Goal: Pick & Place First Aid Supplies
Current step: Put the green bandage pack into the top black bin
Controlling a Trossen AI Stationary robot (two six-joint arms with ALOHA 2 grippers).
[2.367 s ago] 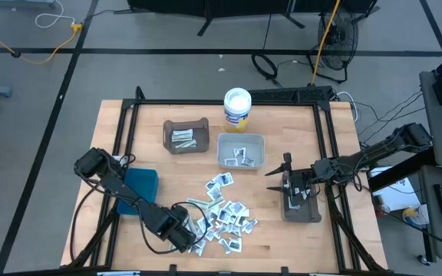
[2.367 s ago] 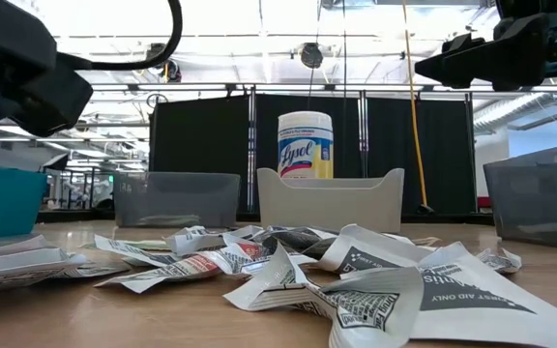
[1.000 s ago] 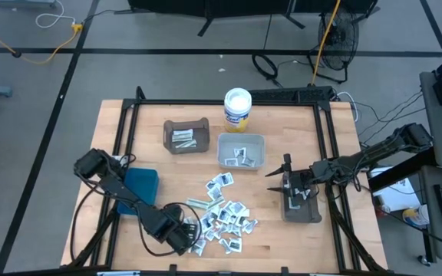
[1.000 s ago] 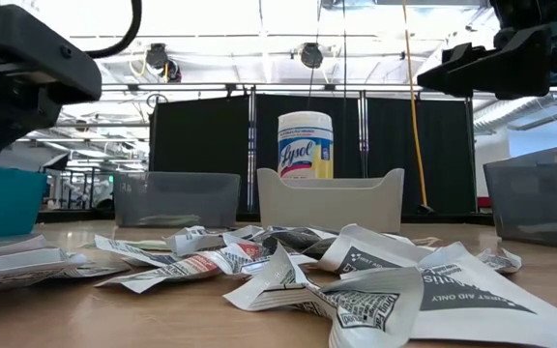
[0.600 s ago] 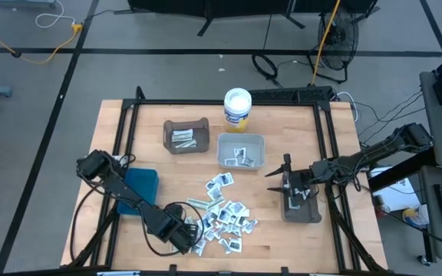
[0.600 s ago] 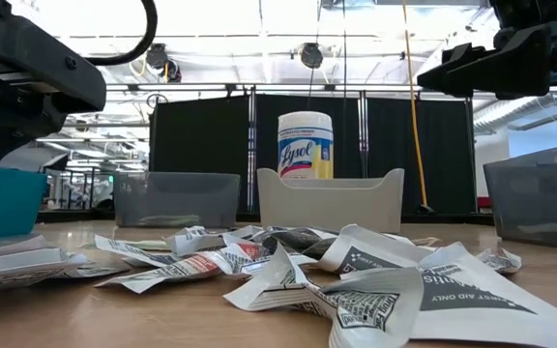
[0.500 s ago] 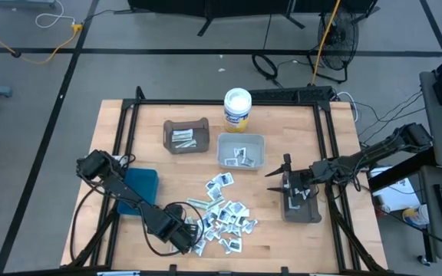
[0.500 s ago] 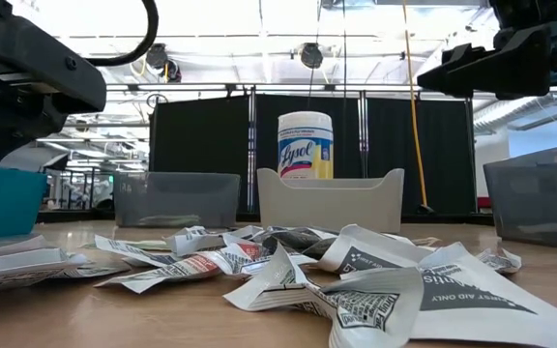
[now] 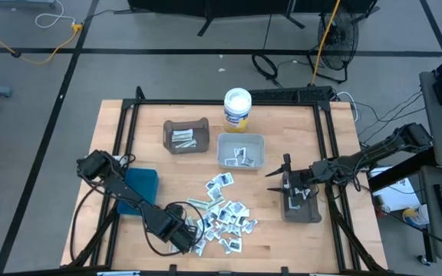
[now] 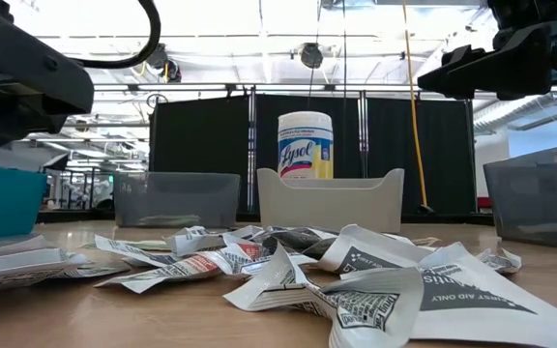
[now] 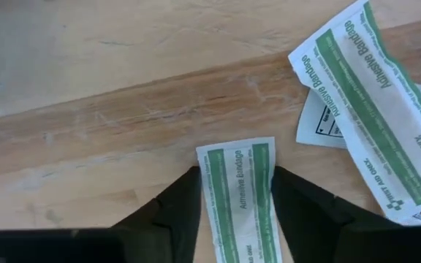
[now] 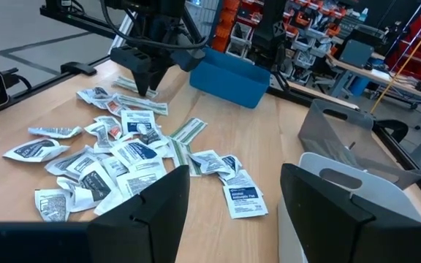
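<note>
Left gripper (image 11: 234, 191) at pile edge, lower centre of high view.
Left wrist view alone shows fingers straddling adhesive bandage packet (image 11: 238, 197); clamped or not, cannot tell.

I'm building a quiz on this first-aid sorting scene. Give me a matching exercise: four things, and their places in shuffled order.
Things:
1. adhesive bandage packet
2. blue bin
3. white tub
4. right gripper

Places:
A. at the table's far edge
B. over the dark bin at the table's right
C. between the left gripper fingers
D. near the table's left edge

Pairs: 1-C, 2-D, 3-A, 4-B
</note>
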